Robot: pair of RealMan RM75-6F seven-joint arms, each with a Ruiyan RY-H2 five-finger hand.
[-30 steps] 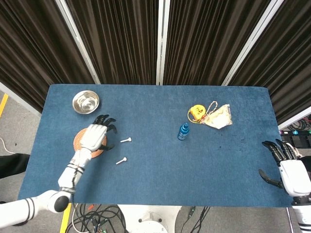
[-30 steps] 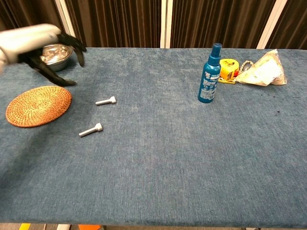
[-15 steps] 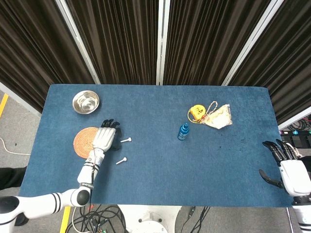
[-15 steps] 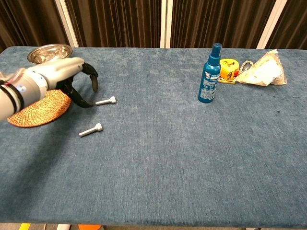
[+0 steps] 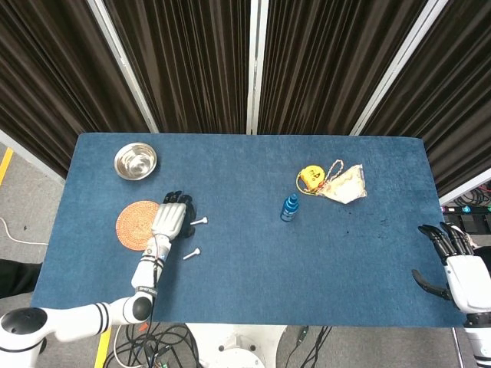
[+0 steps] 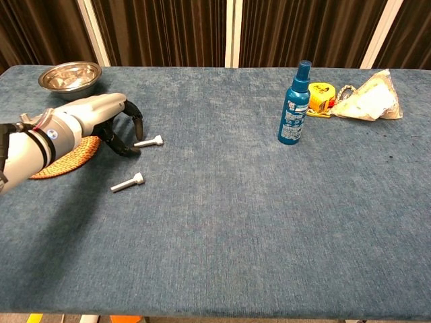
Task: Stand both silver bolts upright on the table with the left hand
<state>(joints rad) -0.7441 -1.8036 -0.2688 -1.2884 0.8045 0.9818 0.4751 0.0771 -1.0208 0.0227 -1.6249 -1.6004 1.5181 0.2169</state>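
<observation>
Two silver bolts are lying flat near the table's [image 6: 222, 222] left side: far bolt [image 6: 149, 142], near bolt [image 6: 127, 182]. The left hand [image 6: 101, 118] is down beside the far bolt, fingers curled apart, holding nothing. A mat [image 6: 67, 156] is sitting underneath it, a bowl [image 6: 70, 75] behind.

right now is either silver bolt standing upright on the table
No: in the chest view both silver bolts, the far one and the near one, lie on their sides beside the left hand.
</observation>
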